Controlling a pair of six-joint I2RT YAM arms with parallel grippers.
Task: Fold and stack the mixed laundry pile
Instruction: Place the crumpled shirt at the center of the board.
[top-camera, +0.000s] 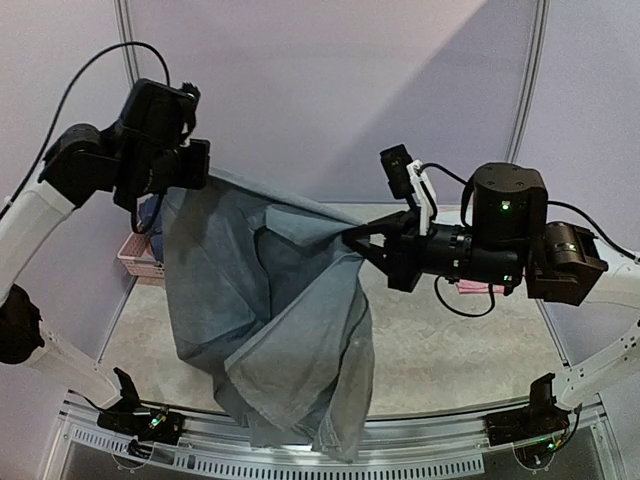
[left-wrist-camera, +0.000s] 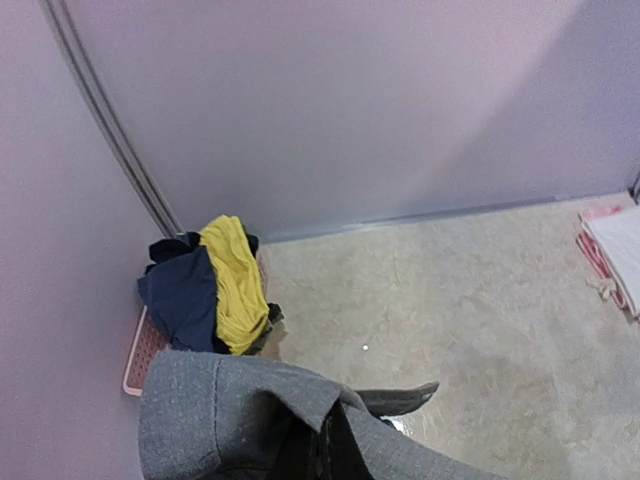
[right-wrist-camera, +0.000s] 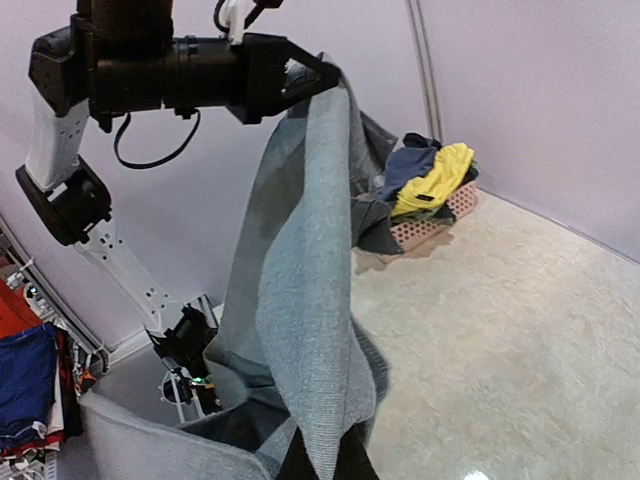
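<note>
The grey shirt hangs in the air between both arms and drapes down over the table's near edge. My left gripper (top-camera: 200, 168) is shut on its upper left edge. My right gripper (top-camera: 352, 240) is shut on its right edge. In the left wrist view the grey cloth (left-wrist-camera: 230, 410) covers my fingers. In the right wrist view the cloth (right-wrist-camera: 300, 300) rises from my jaws up to the left gripper (right-wrist-camera: 325, 78). The navy top (left-wrist-camera: 180, 295) and the yellow garment (left-wrist-camera: 238, 280) lie heaped in the pink basket (left-wrist-camera: 140, 355). White and pink pieces (left-wrist-camera: 615, 255) lie at the right.
The pink lattice basket (right-wrist-camera: 430, 225) stands at the far left corner against the wall. The beige table top (top-camera: 450, 340) ends at a metal rail (top-camera: 420, 435) at the near edge. Purple walls enclose the back and sides.
</note>
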